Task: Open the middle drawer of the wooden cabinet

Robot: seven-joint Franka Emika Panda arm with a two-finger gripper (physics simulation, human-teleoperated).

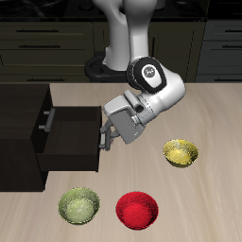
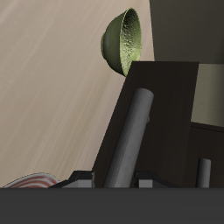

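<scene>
Three bowls (image 1: 139, 210), one gripper (image 1: 101, 142) at middle drawer (image 1: 74, 121)

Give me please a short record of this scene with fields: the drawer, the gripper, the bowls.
cabinet: wooden cabinet, on the table
drawer: middle drawer, pulled partly out
handle: silver bar handle, runs between the jaws in the wrist view
gripper: gripper at the drawer's front; whether the jaws clamp the bar cannot be told
bowls: olive green bowl and red bowl near the table's front edge; yellow bowl farther back
contact with bowls: none
</scene>
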